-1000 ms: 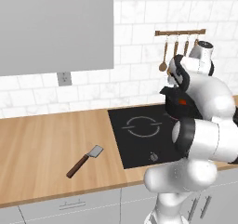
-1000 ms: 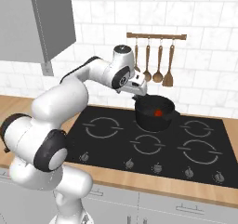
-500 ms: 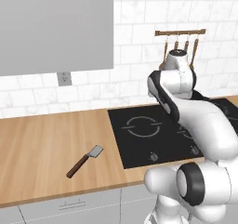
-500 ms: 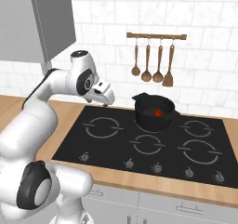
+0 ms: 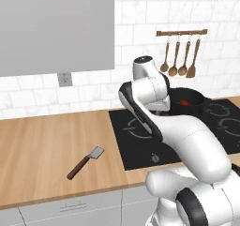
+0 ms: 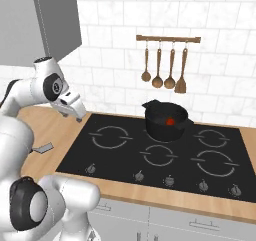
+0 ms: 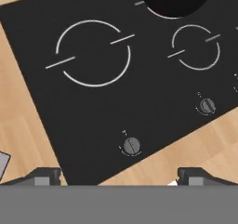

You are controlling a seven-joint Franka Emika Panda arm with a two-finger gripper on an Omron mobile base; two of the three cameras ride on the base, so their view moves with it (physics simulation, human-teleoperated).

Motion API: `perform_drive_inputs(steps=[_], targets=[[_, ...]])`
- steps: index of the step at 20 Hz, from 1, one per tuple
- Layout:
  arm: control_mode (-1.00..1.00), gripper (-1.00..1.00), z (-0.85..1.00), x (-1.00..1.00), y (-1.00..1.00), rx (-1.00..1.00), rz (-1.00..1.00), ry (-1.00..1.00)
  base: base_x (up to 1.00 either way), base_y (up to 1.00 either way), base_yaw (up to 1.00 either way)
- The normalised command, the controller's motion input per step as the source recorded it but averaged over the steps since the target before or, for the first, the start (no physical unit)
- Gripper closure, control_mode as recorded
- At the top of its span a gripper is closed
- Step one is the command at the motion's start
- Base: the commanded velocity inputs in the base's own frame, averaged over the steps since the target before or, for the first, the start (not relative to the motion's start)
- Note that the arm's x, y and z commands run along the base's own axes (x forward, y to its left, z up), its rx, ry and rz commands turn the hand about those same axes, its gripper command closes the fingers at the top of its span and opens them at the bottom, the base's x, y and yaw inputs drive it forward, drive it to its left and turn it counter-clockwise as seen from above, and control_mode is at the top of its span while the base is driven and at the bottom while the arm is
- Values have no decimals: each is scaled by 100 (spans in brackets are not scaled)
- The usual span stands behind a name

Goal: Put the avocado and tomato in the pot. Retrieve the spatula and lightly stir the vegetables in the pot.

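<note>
Fetching the spatula (image 5: pixel 85 161) looks like the step in hand, since the tomato (image 5: pixel 184 102) sits inside the pot (image 5: pixel 185 101) at the back of the hob (image 5: pixel 136 147); avocado can't be made out in there.

Left base view: spatula lies on the wooden counter (image 5: pixel 42 145), well left of the hob, handle toward the front edge, blade toward the hob. To do it well: come down over the handle w/ jaws across it, grip mid-handle, not the blade.

Right base view: gripper (image 6: pixel 71 115) hangs over the hob's left edge, well apart from the pot, jaws look spread wide, nothing in them. Spatula blade (image 6: pixel 44 148) peeks out on the counter just left of the hob, below and nearer than the gripper.

Hand view: looking down on the hob's front-left ring and knobs, both fingertips (image 7: pixel 42 176) wide apart, empty gap btw them. Blade corner (image 7: pixel 3 161) shows left of the hob, outside the left fingertip, so the hand needs to go further that way.
</note>
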Motion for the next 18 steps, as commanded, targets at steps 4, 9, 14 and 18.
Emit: perform_drive_inputs(steps=[4, 9, 14, 18], targets=[[-100, -100, -22, -52, 100, -8, -9, 0, 0, 0, 0], [-100, -100, -26, -48, 100, -11, -9, -1, 0, 0, 0], [-100, -100, -25, -40, 100, -11, -10, -9, 0, 0, 0], [-100, -100, -35, -26, 100, -10, -11, -14, 0, 0, 0]])
